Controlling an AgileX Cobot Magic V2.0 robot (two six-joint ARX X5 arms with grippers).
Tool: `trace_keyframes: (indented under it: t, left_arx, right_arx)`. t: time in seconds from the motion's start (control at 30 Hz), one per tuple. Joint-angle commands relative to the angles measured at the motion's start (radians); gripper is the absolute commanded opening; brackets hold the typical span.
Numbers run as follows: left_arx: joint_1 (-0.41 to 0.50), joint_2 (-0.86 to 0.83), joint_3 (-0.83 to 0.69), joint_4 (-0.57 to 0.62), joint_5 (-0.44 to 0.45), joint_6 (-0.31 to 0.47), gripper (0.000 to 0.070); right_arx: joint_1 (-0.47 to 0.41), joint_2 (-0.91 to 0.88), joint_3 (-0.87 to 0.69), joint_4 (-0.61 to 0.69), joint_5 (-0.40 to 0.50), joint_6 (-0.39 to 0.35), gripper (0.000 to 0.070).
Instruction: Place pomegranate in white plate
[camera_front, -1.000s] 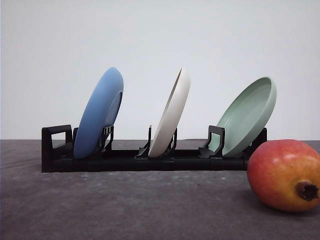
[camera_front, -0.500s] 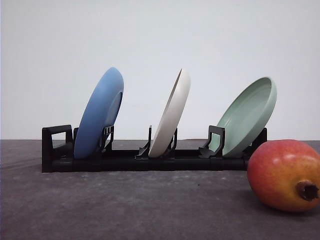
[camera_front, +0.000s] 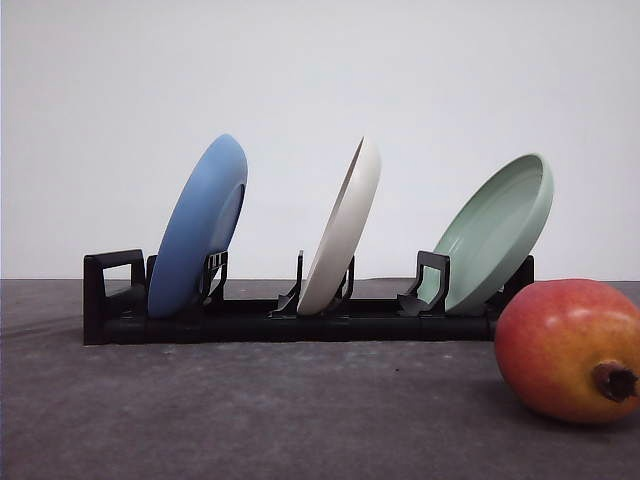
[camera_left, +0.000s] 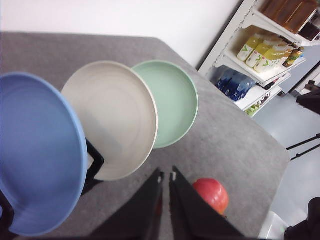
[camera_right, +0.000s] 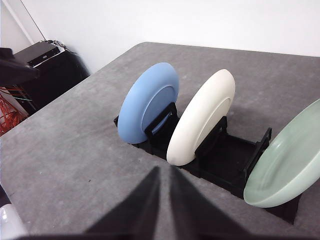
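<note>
The pomegranate (camera_front: 570, 350), red fading to orange with a dark calyx stub, rests on the grey table at the front right, also seen as the pomegranate (camera_left: 212, 194) in the left wrist view. The white plate (camera_front: 343, 228) stands on edge in the middle slot of a black rack (camera_front: 290, 318); it shows as the white plate (camera_left: 111, 118) and the white plate (camera_right: 202, 116) in the wrist views. My left gripper (camera_left: 166, 176) is slightly open and empty, held above the rack, apart from the fruit. My right gripper (camera_right: 164, 172) is slightly open and empty, in front of the rack.
A blue plate (camera_front: 198, 226) leans in the rack's left slot and a pale green plate (camera_front: 496, 232) in the right one. Shelves with bottles (camera_left: 267, 47) stand beyond the table's edge. A black box (camera_right: 42, 52) sits off the table's far corner.
</note>
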Motion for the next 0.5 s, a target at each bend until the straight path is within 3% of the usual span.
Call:
trace_keyframes:
  t: [0.0,0.07,0.13,0.33,0.47]
  left_arx:
    - [-0.002,0.018,0.022,0.006,0.005,0.013,0.0208]
    - [-0.004,0.033,0.022,0.006,0.005,0.013,0.0439]
    - [-0.008,0.048,0.022,0.008,0.004,0.013,0.0603]
    - [-0.077,0.114,0.024,0.011,-0.005,-0.018,0.0621]
    - [-0.188,0.182,0.046,0.010,-0.107,-0.017,0.0622]
  right_arx:
    - [0.003,0.006,0.020,0.007,0.000,-0.008,0.0261]
    - [0.003,0.010,0.020,0.007,0.000,-0.008,0.0476]
    - [0.003,0.012,0.020,0.007,0.000,-0.008,0.0618]
    - [0.008,0.017,0.020,0.007,0.000,-0.008,0.0644]
    - [0.021,0.017,0.020,0.006,0.000,-0.004,0.0644]
